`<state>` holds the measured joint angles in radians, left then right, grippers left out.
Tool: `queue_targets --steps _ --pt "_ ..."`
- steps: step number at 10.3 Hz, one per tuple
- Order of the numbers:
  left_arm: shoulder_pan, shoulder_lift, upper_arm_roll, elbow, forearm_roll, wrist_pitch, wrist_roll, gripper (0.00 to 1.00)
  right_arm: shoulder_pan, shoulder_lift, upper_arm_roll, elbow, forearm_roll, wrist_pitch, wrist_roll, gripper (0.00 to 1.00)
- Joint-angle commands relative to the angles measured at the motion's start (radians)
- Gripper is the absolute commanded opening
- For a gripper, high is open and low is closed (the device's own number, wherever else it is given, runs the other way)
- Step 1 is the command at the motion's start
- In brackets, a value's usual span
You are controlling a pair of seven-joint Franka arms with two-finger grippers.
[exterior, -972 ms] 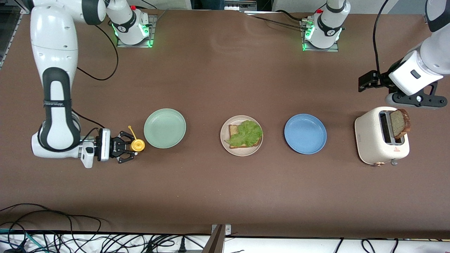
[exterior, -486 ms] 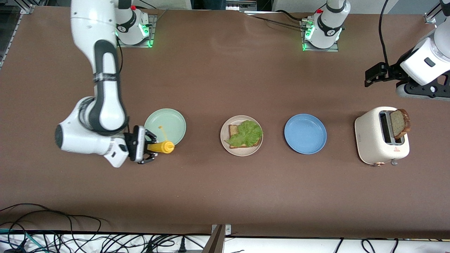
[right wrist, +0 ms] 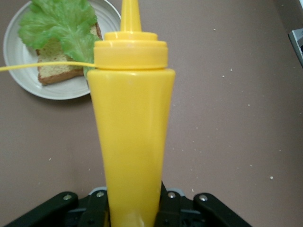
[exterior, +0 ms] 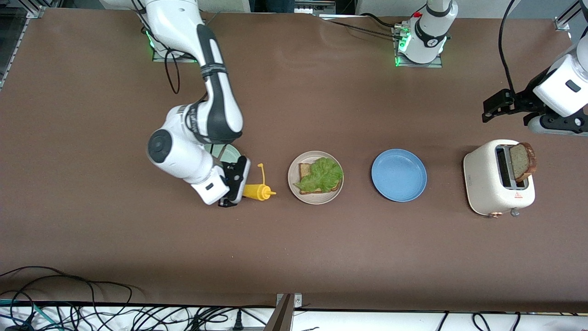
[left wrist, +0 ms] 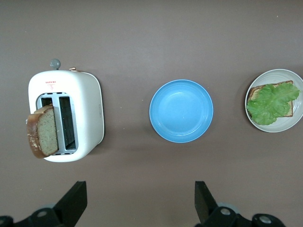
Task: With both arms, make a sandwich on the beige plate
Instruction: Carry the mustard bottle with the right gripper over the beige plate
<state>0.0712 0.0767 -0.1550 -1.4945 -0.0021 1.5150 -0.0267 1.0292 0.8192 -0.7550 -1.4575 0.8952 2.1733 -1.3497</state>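
1. The tall yellow squeeze bottle [right wrist: 132,132] looks like smooth, slightly glossy plastic.
2. The round cream-beige plate [exterior: 315,196] and the round blue plate [left wrist: 181,110] have a smooth, satiny finish.
3. The square brown-crusted bread slice [exterior: 305,172] is coarse and porous under a ruffled green lettuce leaf [exterior: 321,174].
4. The cream toaster [exterior: 482,184] is matt.
5. The brown tabletop [exterior: 294,248] is matt.

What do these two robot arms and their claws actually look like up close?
Both arms are glossy white rounded shells with black bands at the joints, and loose black cables trail from them. Their bases glow green. The right gripper is a black two-finger claw on a white wrist block. The left gripper is the same black kind, with flat dark fingers and round screw heads on its body.
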Motion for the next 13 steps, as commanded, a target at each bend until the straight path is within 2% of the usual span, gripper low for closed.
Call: queue_targets --steps 1,6,7,11,13 --pt "0.034 -0.002 0.0 0.0 -0.019 0.011 0.005 1.0 0.073 0.07 -0.018 0.048 -0.175 0.087 0.166 0.0" --pt "0.036 0.005 -0.001 0.003 -0.025 0.028 0.001 1.0 0.218 0.138 -0.018 0.055 -0.661 0.134 0.464 0.0" --pt "0.036 0.003 -0.001 0.0 -0.025 0.021 0.001 1.0 0.23 0.138 -0.017 0.054 -0.732 0.129 0.484 0.0" --pt "0.035 0.003 -0.003 0.003 -0.025 0.017 -0.002 1.0 0.293 0.195 -0.015 0.054 -0.968 0.126 0.616 0.0" --pt "0.035 0.003 -0.003 0.003 -0.025 0.016 -0.002 1.0 0.299 0.202 -0.015 0.054 -0.977 0.126 0.633 0.0"
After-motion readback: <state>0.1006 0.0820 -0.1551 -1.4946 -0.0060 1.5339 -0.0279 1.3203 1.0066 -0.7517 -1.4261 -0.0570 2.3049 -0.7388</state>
